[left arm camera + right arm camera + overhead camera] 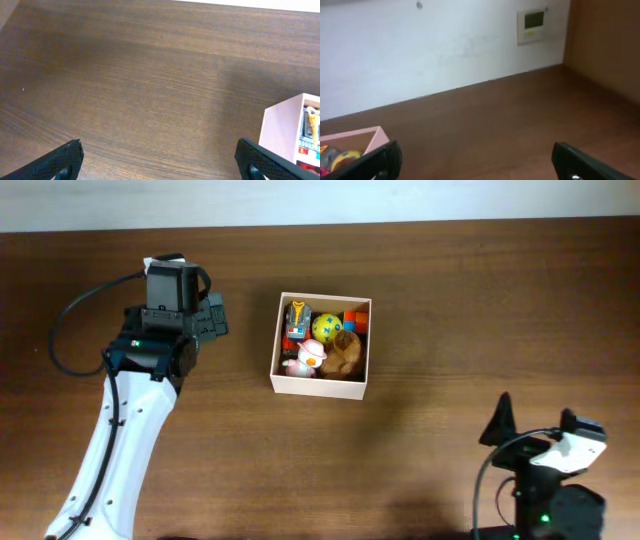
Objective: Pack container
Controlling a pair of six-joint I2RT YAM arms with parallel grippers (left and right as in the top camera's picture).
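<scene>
Overhead view: the right gripper (480,167) is at the near right corner of the table (450,300), its fingers wide apart and empty. Further in, on the left side, the left gripper (162,167) hangs over bare wood, also wide and empty. The container (318,387) sits mid-table, toward the far edge, holding a yellow ball (326,327), a brown plush toy (345,352) and other small toys.

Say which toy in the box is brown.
The brown plush toy, in the near-right corner of the white-walled square container; its neighbours, a yellow-green ball and a white-and-pink toy, are bright, not brown.
</scene>
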